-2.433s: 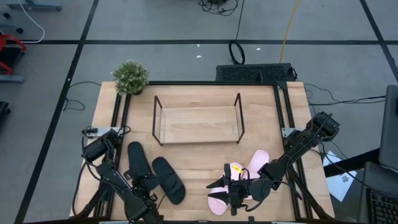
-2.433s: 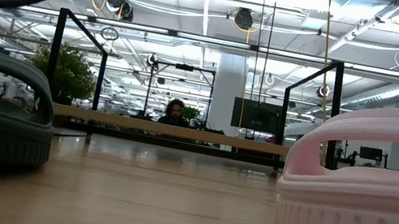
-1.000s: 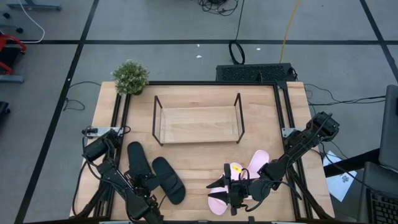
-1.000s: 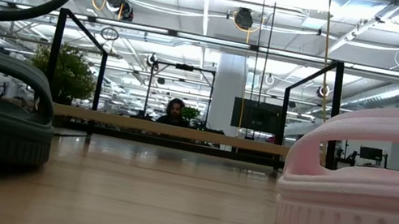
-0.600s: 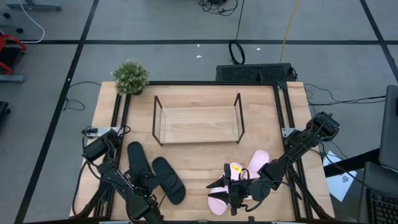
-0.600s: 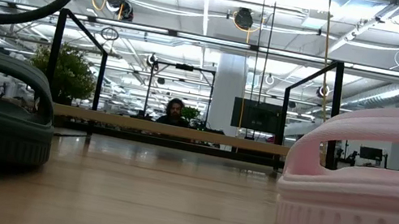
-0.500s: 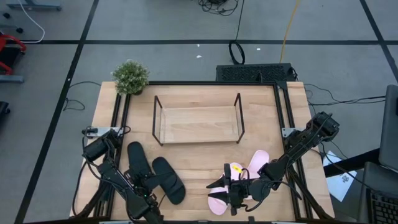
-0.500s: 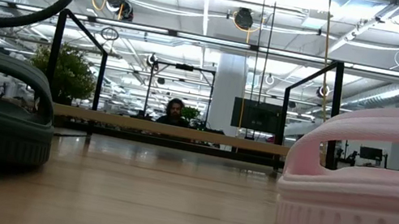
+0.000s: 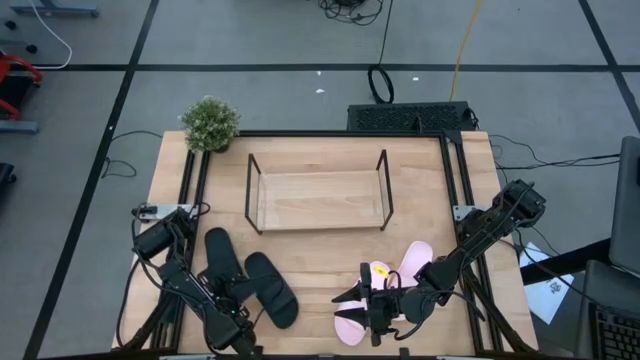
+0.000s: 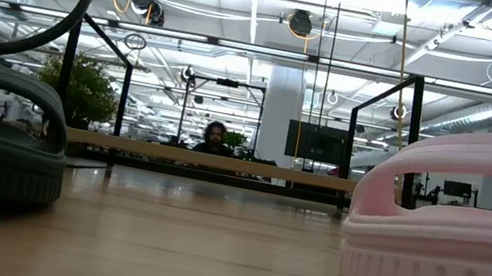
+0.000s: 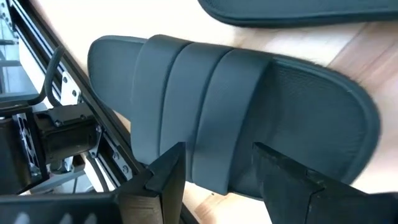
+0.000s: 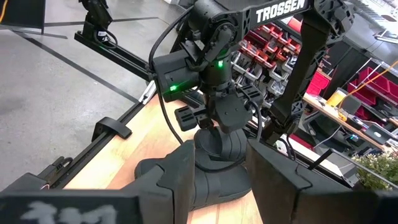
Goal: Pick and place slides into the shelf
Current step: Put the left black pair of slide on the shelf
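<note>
Two black slides (image 9: 222, 262) (image 9: 272, 288) lie sole-down at the table's near left. My left gripper (image 9: 232, 300) is open and tipped down over the left one. One finger stands over the ribbed strap (image 11: 199, 112), the other just past its edge; no touch shows. Two pink slides (image 9: 415, 262) (image 9: 350, 325) lie at the near right, partly under my right arm. My right gripper (image 12: 214, 180) is open above them, level, pointing toward the table's left, and holds nothing. The wire shelf (image 9: 250, 190) stands at the middle far side with nothing in it.
A small potted plant (image 9: 210, 123) stands at the far left corner. Black rails (image 9: 190, 190) run along the table's left and right sides. Bare wood lies between the shelf and the slides. In the low view, people sit in the room behind the shelf (image 10: 221, 162).
</note>
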Robot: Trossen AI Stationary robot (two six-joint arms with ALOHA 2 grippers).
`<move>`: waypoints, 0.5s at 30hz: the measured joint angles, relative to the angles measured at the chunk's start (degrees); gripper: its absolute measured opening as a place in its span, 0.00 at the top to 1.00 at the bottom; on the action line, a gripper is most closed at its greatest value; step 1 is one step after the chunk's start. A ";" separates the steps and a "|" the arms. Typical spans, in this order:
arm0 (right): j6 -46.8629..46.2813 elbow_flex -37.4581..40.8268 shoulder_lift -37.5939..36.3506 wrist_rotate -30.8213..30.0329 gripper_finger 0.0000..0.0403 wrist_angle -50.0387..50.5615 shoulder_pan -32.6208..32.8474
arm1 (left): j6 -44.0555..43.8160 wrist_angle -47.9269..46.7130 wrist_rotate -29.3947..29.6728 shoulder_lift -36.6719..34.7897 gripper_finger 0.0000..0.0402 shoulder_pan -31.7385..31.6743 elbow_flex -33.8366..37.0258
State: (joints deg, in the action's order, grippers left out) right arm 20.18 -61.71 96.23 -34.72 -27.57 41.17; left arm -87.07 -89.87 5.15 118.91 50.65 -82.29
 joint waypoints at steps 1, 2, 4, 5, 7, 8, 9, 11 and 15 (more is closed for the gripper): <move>0.01 0.00 0.00 0.00 0.67 0.00 0.00 | 0.00 -0.02 0.00 0.00 0.55 0.00 0.26; -0.01 0.00 0.00 0.00 0.67 0.00 0.00 | 0.00 -0.02 -0.02 0.00 0.55 0.00 0.52; -0.01 0.00 0.00 0.00 0.67 0.00 0.00 | -0.04 0.00 -0.02 0.00 0.55 0.00 1.06; 0.01 0.00 0.00 0.00 0.67 0.00 0.00 | -0.07 0.00 -0.02 0.00 0.55 0.00 1.34; 0.01 0.00 0.00 0.00 0.67 0.00 0.00 | -0.07 0.12 -0.02 -0.03 0.55 0.00 1.98; 0.01 0.00 0.00 0.00 0.67 0.00 0.00 | -0.07 0.00 -0.03 -0.04 0.55 0.00 2.32; -0.01 0.00 0.00 0.00 0.67 0.00 0.00 | -0.08 -0.09 -0.04 -0.04 0.55 0.02 2.61; 0.00 0.00 0.00 0.00 0.67 0.00 0.00 | -0.09 0.00 -0.04 -0.04 0.55 0.02 2.92; 0.01 0.00 0.00 0.00 0.67 0.00 0.00 | -0.73 -0.02 0.09 -0.04 0.55 0.02 3.07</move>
State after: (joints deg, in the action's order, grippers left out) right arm 20.18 -61.71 96.23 -34.72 -27.57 41.17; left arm -87.80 -89.89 5.24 118.87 50.68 -79.22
